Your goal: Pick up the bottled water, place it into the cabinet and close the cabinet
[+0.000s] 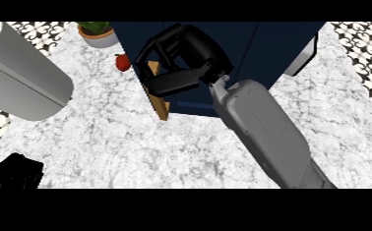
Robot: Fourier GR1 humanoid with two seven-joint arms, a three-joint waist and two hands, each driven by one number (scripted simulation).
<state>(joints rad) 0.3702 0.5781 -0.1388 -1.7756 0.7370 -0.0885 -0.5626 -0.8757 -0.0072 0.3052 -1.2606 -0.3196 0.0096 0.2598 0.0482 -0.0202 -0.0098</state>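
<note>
R hand (190, 60) up at dark blue cabinet (280, 48), fingers curled by door's wooden edge (159, 100); can't tell if clamped on anything. Water bottle not visible. L hand (18, 171) low at left edge, fingers unclear. Potted plant (98, 32) + red thing (123, 62) on marble counter (109, 141), left of cabinet.

Kitchen: marble counter (145, 146); navy cabinet (276, 48); potted plant (97, 31)

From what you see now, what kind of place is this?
Likely a kitchen: a marble counter, a dark blue cabinet, patterned tiles and a potted plant behind.
</note>
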